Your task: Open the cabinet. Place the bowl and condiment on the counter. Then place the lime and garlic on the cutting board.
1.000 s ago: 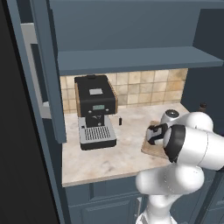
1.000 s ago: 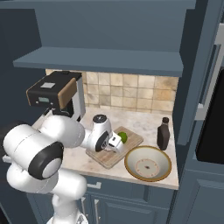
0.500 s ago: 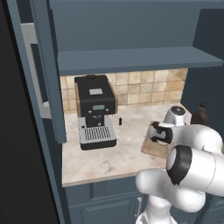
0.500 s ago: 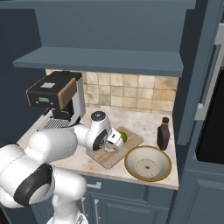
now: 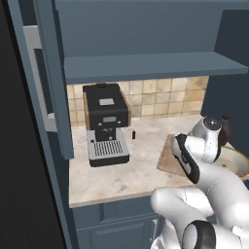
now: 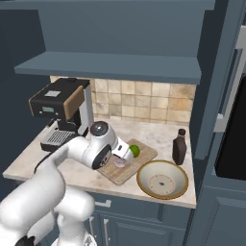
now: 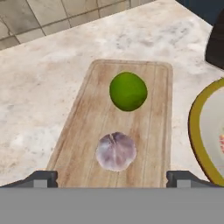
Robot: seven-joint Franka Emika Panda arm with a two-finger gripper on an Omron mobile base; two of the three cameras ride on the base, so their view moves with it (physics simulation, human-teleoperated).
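We see the gripper with its fingers spread wide apart, hanging just above the garlic and clasping nothing. Garlic and lime both lie on the cutting board, with the bowl and condiment on the counter to its right

Black coffee machine with brown sides at far left against tan tile backsplash. Silver drip grate at its front, small screen above spout. Dark tall panel on left edge. Blue base cabinet doors below, right. Dark appliance front on far right.
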